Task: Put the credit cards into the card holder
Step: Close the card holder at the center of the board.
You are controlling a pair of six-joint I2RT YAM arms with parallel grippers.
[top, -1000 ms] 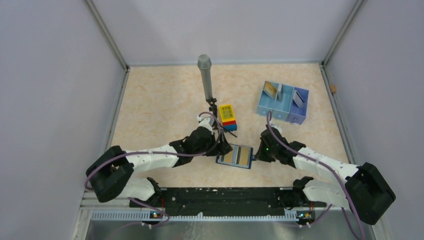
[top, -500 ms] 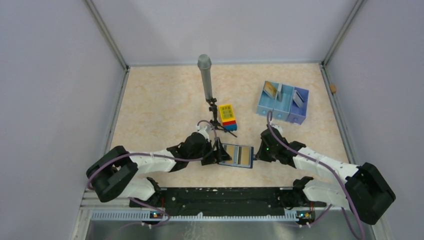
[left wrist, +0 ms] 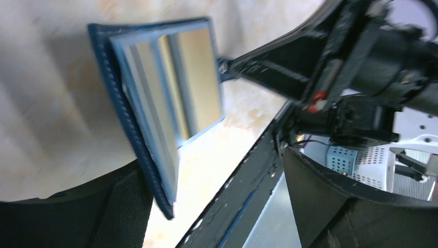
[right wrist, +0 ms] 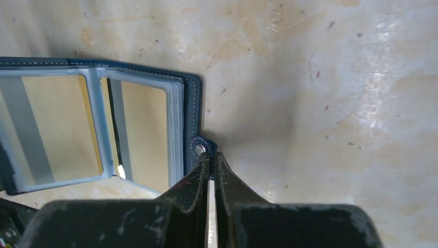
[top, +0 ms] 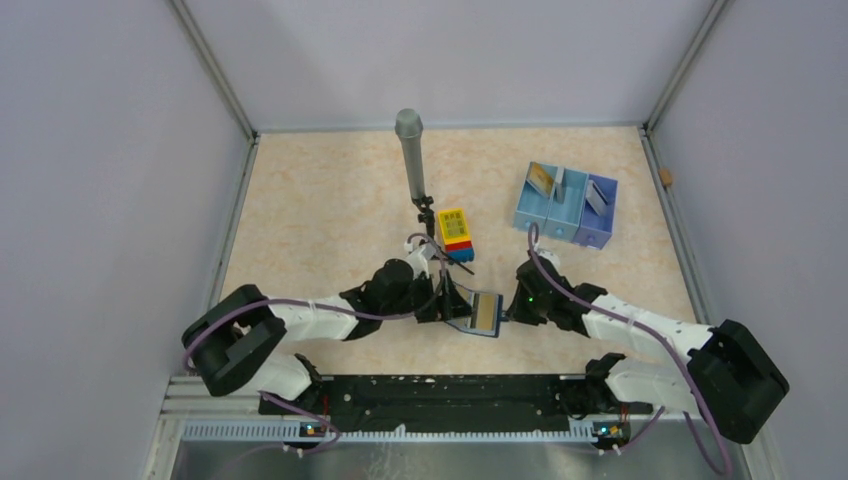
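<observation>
Top external shows the card holder lying near the front middle of the table, directly between my two grippers. The right gripper is closed, and the right wrist view shows its tips pinched on the snap tab, pinning that end down. The left gripper stands wide open and grips nothing. In the left wrist view the holder's near edge sits against one of its fingers, and that half looks tipped up off the table.

Gold credit cards already sit in the clear pockets. More cards stand in the pale blue tray, well away at the back right.

I judge the step in hand to be swinging the left half over on its fold. To do it well, I should hold the right pinch firm so the holder cannot slide. The left finger should push low, under the outer edge, and sweep in an arc toward the tab rather than shove sideways. I also need to watch that the pocketed cards do not slip out as the half tilts.

Opened out, the holder's long axis runs left to right, from one gripper to the other. The fold line runs front to back across it. The tab points toward the right arm, and the pockets face up.
</observation>
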